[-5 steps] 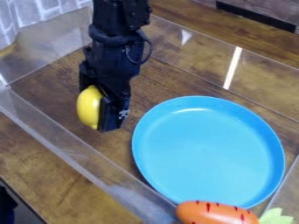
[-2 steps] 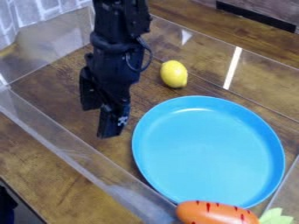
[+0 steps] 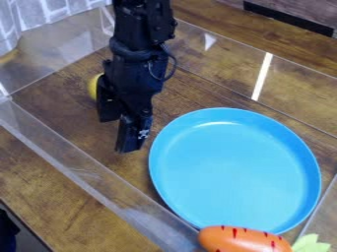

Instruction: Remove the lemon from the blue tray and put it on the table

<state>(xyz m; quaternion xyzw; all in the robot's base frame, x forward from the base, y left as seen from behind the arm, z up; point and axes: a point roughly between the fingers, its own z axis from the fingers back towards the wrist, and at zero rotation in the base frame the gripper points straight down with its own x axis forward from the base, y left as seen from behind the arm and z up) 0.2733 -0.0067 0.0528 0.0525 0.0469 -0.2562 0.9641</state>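
lemon (image 3: 95,87) seems on the table (image 3: 73,113), partly behind the tool (image 3: 121,133).

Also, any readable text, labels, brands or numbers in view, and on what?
None readable.
Blue tray: no lettering shows.
Orange carrot: dark marks only, not letters.
Robot arm: too dark and small to tell.

The lemon (image 3: 98,87) was mostly hidden behind the black arm (image 3: 137,44), with only a yellow sliver showing at its side, toward the far left part of the surface (image 3: 198,94). The jaws (image 3: 129,133) were too dark to tell open from shut. The picture's edge cut off the arm's top and the toy carrot's (image 3: 243,239) lower side.
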